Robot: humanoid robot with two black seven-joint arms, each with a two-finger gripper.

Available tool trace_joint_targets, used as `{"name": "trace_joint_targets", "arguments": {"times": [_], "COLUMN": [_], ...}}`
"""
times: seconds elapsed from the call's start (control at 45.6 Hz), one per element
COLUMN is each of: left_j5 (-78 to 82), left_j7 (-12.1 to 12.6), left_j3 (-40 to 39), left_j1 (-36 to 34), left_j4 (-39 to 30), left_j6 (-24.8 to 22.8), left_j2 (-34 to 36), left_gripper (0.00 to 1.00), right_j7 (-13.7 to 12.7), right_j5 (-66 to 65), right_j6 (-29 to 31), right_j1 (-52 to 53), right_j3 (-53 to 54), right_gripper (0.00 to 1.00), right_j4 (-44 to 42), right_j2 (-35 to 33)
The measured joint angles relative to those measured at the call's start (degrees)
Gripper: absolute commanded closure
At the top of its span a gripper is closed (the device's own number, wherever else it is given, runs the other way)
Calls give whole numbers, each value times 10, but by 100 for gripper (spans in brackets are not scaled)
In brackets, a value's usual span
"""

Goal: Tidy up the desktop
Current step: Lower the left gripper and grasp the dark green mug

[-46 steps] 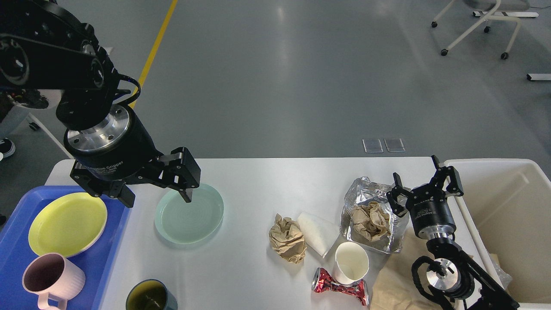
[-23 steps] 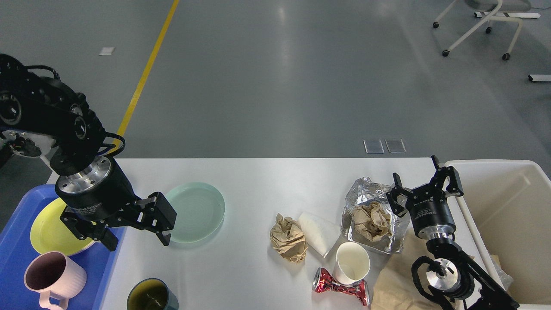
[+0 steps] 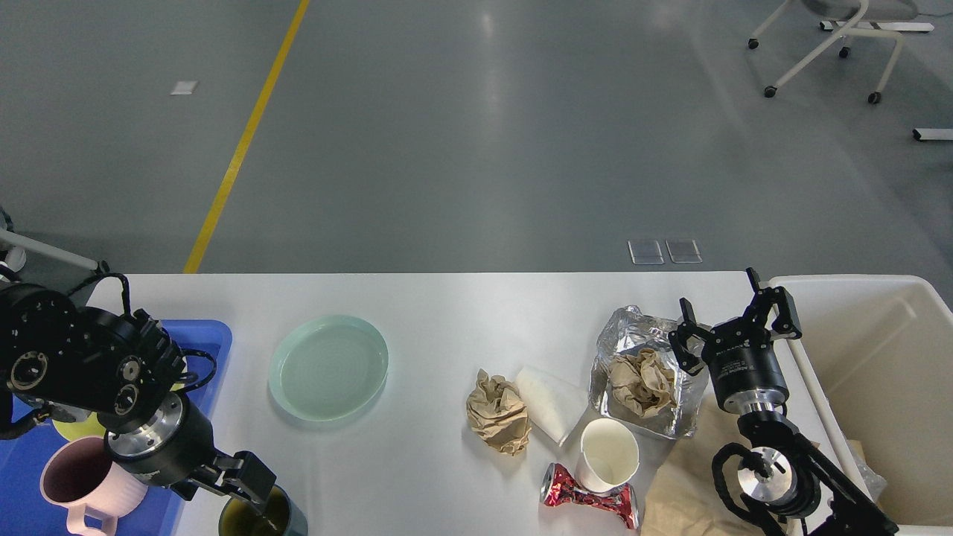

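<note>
The white desktop (image 3: 432, 313) carries dishes on its left and rubbish on its right. My left gripper (image 3: 223, 497) is low at the front left, open, with one finger (image 3: 253, 482) at the rim of a dark green cup (image 3: 287, 519); its other finger is mostly hidden. A pale green plate (image 3: 329, 366) lies apart from it, further back. My right gripper (image 3: 733, 316) stands open, holding nothing, over the right edge of a foil container (image 3: 633, 335) with crumpled paper in it.
A blue tray (image 3: 212, 346) at the left holds a pink mug (image 3: 71, 480) and a yellow plate (image 3: 74, 429), mostly hidden. Crumpled brown paper (image 3: 497, 412), a white wrapper (image 3: 547, 402), a paper cup (image 3: 609, 454), a crushed red can (image 3: 588, 497) and brown paper (image 3: 685, 491) lie mid-right. A cream bin (image 3: 886, 372) stands far right.
My left arm has swung down and toward the front left, from over the green plate to the dark green cup. The right arm and the objects have not moved.
</note>
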Motion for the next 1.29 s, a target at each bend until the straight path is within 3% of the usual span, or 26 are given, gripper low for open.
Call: {"name": "trace_joint_targets", "arguments": {"times": [0.175,0.526,0.592,0.701,0.986,1.293], "left_j5": [3,19,22,26,38,10], "left_j7": [1,11,11,12,41,78], "left_j3": [-4,-11,-14,-16,-15,-17], "left_j1": [61,127,134,141,146,146], "left_j4": [42,91,92,93,92,91], "left_j6": [47,78,88,96,92,92], "left_j2": [-27,-52,-53,-54,-51,-50], "left_gripper": [4,12,25,57,98,100], "right_j7": [0,0,0,0,0,0], "right_j5": [0,0,0,0,0,0], "right_j6": [0,0,0,0,0,0], "right_j1": [0,0,0,0,0,0], "right_j3": [0,0,0,0,0,0], "right_gripper": [0,0,0,0,0,0], "right_j4": [0,0,0,0,0,0], "right_j2": [0,0,0,0,0,0]}}
